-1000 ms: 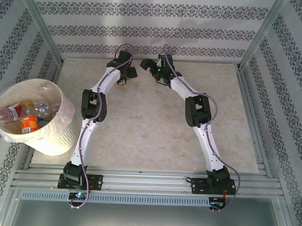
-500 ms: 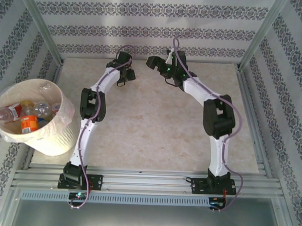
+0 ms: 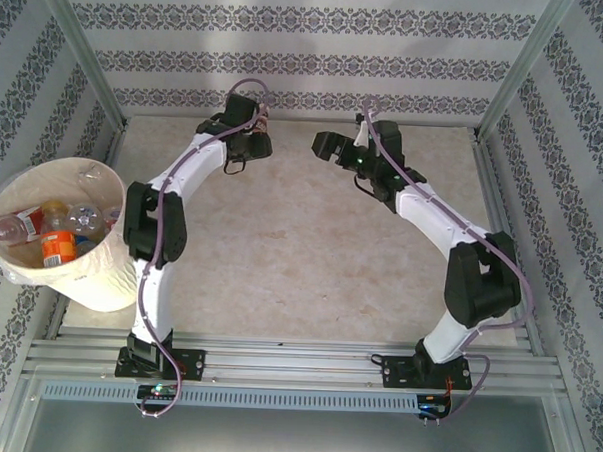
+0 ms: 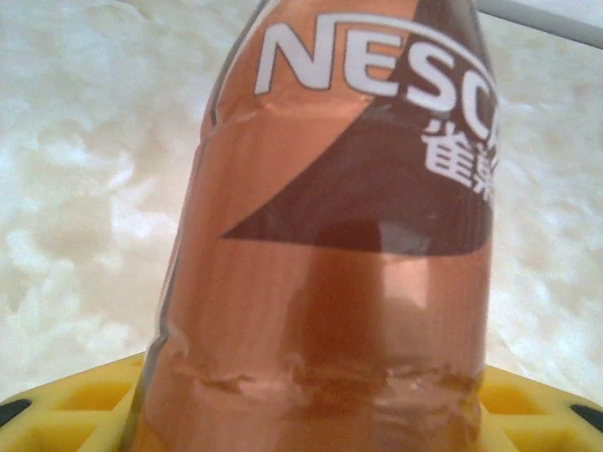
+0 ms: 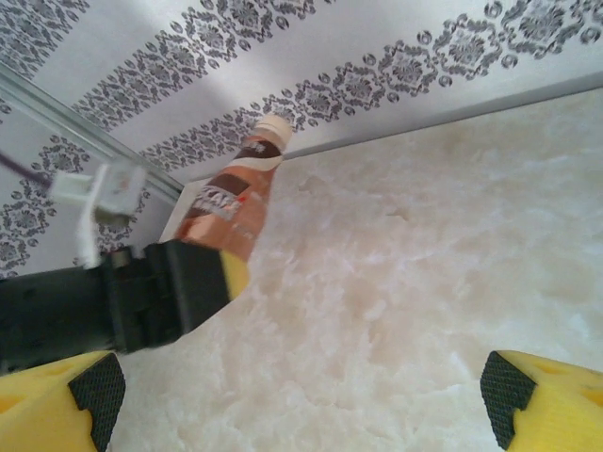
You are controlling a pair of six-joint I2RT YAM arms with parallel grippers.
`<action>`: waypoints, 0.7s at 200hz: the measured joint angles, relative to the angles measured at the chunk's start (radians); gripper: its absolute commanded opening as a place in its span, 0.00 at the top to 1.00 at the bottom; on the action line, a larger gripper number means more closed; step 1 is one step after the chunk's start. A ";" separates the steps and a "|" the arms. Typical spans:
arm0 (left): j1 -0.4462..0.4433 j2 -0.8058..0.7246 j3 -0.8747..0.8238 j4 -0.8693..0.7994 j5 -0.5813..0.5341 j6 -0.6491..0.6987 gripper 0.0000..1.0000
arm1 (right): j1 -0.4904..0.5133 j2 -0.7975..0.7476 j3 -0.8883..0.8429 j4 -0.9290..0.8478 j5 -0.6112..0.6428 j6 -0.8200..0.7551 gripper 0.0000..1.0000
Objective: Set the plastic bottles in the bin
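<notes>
Bottle (image 4: 330, 282) in left claw (image 3: 253, 142), about four bottles (image 3: 59, 241) in bin (image 3: 104, 277)

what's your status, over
Left gripper shut on brown Nescafe bottle, off the table. Right gripper open, empty. Bin far left, bottles inside. Nothing seen in the way.

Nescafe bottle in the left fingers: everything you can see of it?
Small plastic Nescafe bottle, wrapped in a glossy copper-orange and dark brown label with white lettering and Chinese characters, cream-white cap on. The label is creased in a band low on the body, where the yellow left fingers clamp it from both sides. In the right wrist view it sticks out of them tilted, cap end up toward the patterned wall, seemingly lifted clear of the marbled tabletop. Contents cannot be told.
</notes>
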 measured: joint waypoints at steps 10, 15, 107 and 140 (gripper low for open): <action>-0.016 -0.067 -0.057 0.008 0.001 0.000 0.48 | 0.000 -0.022 -0.018 0.015 0.009 -0.009 0.02; -0.024 -0.100 -0.085 0.011 0.003 -0.001 0.48 | 0.000 -0.031 -0.026 0.023 0.011 -0.014 0.02; -0.041 -0.589 -0.285 -0.106 -0.107 -0.007 0.47 | 0.000 -0.084 -0.051 0.185 0.015 -0.061 0.02; -0.035 -0.703 -0.261 -0.229 -0.254 -0.004 0.46 | 0.000 -0.084 -0.051 0.218 0.016 -0.062 0.02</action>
